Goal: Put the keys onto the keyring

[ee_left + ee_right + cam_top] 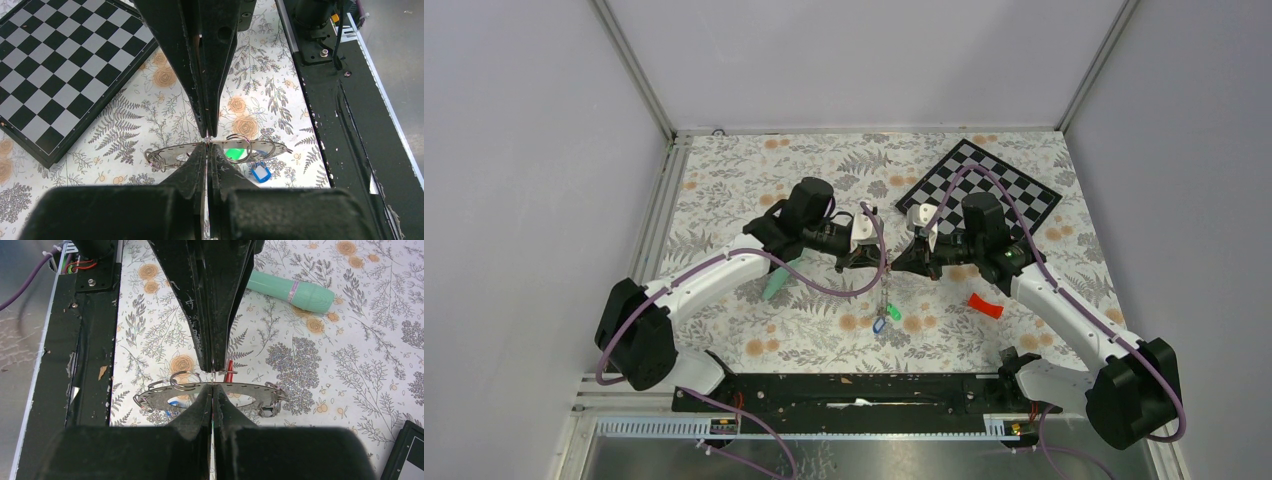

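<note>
The keyring (175, 151) hangs flat and edge-on above the counter (724, 190), between the two pincers. The left pincer (207, 150) and the right pincer (208, 131) meet tip to tip at its middle. Both are clamped narrow on the thin plate, one from each side. Small wire loops (239, 140) hook along its rim.

There are three key tags. One green-tagged key (234, 153) sits just under the ring and one blue-tagged key (260, 173) is lower. One red tag (230, 366) is partly hidden behind the left pincer's tips.

Also on the counter are one mint-green tube (292, 290), one chessboard (979, 190) and one curved red piece (985, 304).
</note>
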Controlling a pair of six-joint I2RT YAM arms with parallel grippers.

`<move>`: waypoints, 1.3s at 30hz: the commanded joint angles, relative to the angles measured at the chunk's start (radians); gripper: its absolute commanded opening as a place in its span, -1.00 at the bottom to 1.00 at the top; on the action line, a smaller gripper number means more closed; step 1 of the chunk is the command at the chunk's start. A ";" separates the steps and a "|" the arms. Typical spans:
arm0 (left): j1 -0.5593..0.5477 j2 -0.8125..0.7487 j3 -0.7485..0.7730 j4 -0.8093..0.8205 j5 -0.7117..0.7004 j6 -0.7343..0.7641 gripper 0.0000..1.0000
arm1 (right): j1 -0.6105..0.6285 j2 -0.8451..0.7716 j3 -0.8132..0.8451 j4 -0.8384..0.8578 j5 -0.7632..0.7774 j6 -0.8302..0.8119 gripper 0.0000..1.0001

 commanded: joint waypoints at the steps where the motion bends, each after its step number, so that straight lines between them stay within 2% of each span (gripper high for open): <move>1: 0.005 -0.008 0.030 0.016 0.037 0.015 -1.00 | -0.003 -0.027 0.034 0.064 -0.010 0.025 -0.94; 8: -0.031 -0.041 0.102 -0.096 -0.087 0.042 -1.00 | -0.003 -0.019 0.056 0.069 0.005 0.058 -0.30; 10: -0.053 -0.047 0.125 -0.141 -0.137 0.066 -1.00 | -0.003 -0.016 0.069 0.067 0.005 0.069 -0.17; 12: -0.060 -0.056 0.134 -0.148 -0.163 0.050 -1.00 | -0.003 -0.012 0.079 0.067 -0.007 0.078 -0.13; 16: -0.069 -0.060 0.157 -0.163 -0.193 0.022 -1.00 | -0.003 0.001 0.090 0.076 -0.045 0.091 -0.14; 20: -0.071 -0.060 0.175 -0.173 -0.197 0.005 -1.00 | -0.003 0.004 0.088 0.080 -0.075 0.090 -0.32; 26: -0.071 -0.052 0.181 -0.170 -0.209 -0.007 -1.00 | -0.003 -0.008 0.061 0.075 -0.106 0.076 -0.26; 34: -0.070 -0.058 0.177 -0.170 -0.194 -0.008 -1.00 | -0.002 0.001 0.052 0.075 -0.080 0.061 -0.50; 39: -0.070 -0.062 0.170 -0.167 -0.189 -0.006 -1.00 | -0.003 0.003 0.040 0.076 -0.050 0.047 -0.44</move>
